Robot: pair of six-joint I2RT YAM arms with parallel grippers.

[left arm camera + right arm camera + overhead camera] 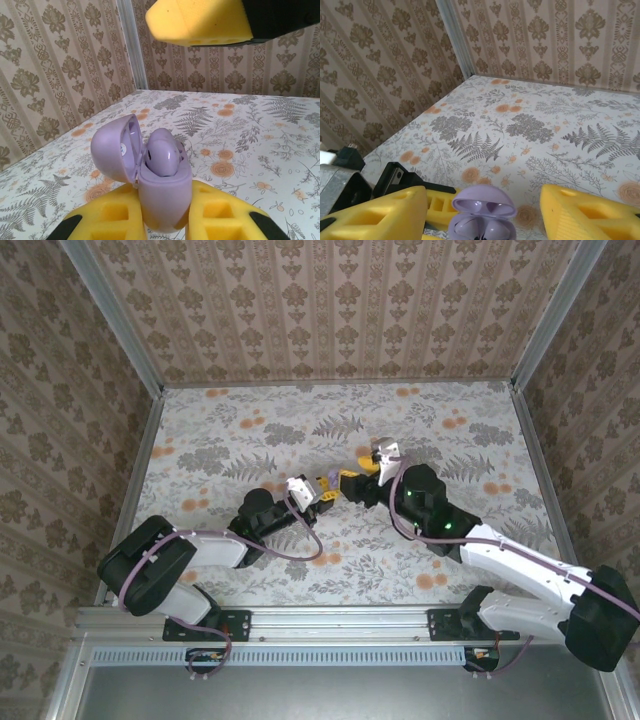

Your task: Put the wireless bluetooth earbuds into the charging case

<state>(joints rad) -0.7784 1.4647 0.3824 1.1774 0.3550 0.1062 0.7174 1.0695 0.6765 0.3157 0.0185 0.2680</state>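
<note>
Small glossy lilac plastic charging case [167, 200], lid swung open toward 9 o'clock, and two matching lilac earbuds sit down in their sockets. My left gripper [167, 216] is clamped on the case body, yellow padded fingers [112, 216] pressing it from 9 and 3 o'clock, holding it upright above the floral-printed tabletop [250, 430]. From above, that grip sits near the table's centre, my left arm reaching in from 7 o'clock. My right gripper [485, 212] stands spread wide and holds nothing, one finger at 9 and one at 3 o'clock of the case [482, 220]. In the left wrist view a right finger [200, 22] hangs at 12 o'clock.
</note>
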